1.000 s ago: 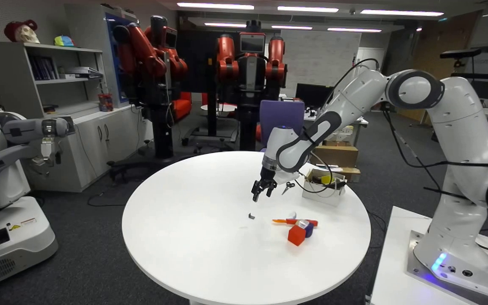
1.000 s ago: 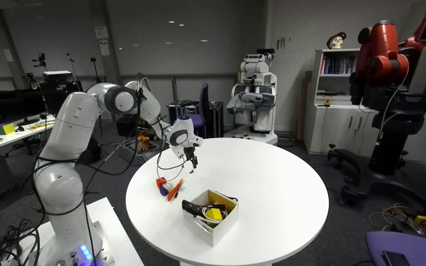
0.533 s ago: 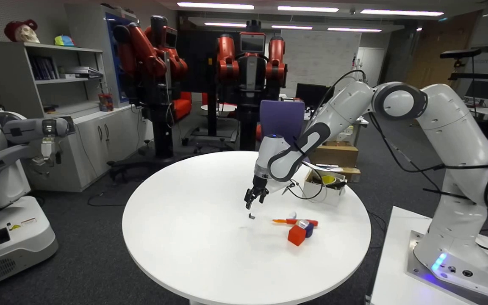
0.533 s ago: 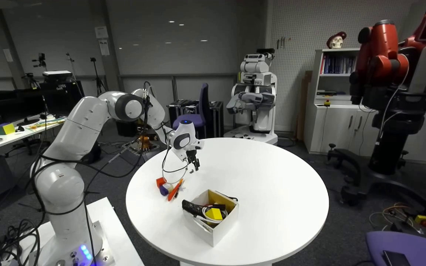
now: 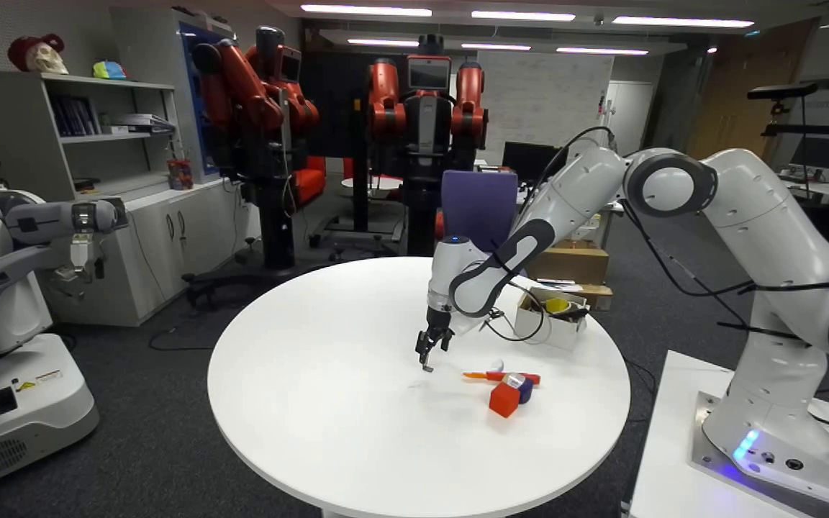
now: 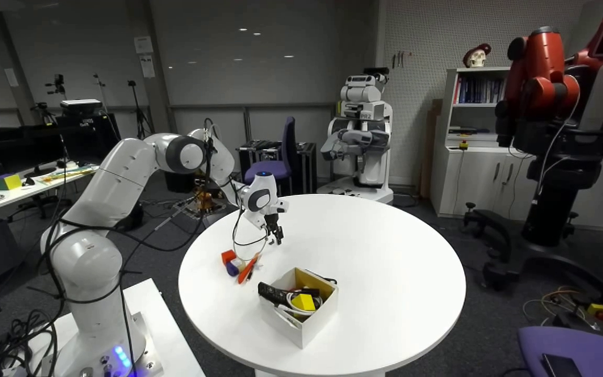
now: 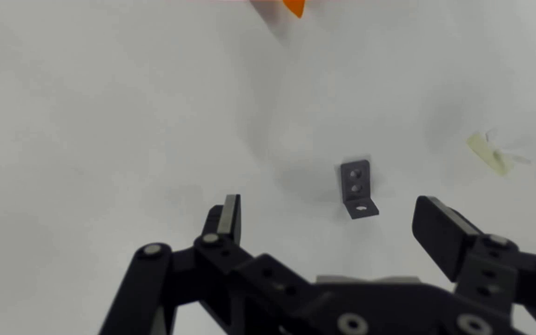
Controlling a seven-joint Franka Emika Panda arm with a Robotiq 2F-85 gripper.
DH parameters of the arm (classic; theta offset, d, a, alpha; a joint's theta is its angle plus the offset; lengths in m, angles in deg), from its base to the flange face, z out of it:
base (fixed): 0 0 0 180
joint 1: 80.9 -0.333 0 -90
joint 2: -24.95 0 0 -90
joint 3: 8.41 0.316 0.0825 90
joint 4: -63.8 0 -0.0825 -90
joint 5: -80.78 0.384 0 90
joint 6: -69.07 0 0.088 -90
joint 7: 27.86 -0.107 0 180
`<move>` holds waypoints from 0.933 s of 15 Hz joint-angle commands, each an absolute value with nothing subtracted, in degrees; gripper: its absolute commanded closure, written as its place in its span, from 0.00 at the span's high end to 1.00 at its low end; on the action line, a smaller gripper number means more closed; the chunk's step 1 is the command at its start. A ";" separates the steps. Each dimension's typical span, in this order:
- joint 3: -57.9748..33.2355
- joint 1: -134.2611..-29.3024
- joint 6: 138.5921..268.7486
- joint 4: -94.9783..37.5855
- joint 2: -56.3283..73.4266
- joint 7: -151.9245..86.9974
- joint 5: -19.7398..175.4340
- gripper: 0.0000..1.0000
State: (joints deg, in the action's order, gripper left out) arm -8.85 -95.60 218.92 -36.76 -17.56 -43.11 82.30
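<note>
Yeah, pincer (image 7: 328,217) spread wide, holding nothing, so I reckon only the table (image 5: 314,417) supports that dark bracket (image 7: 358,195) just under the jaws.

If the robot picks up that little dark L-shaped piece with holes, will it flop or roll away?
The bracket would probably be stiff, because its bend looks sharp and its plates flat. It's likely light: it looks small beside the open gripper and has holes. It probably won't roll, since its L shape isn't round.
</note>
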 commanded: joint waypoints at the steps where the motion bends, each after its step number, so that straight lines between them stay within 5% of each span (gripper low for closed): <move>1: -9.97 -97.08 215.79 -35.50 -17.69 -44.57 80.07 1.00; 14: -10.43 -98.79 216.72 -34.17 -19.26 -44.52 76.85 1.00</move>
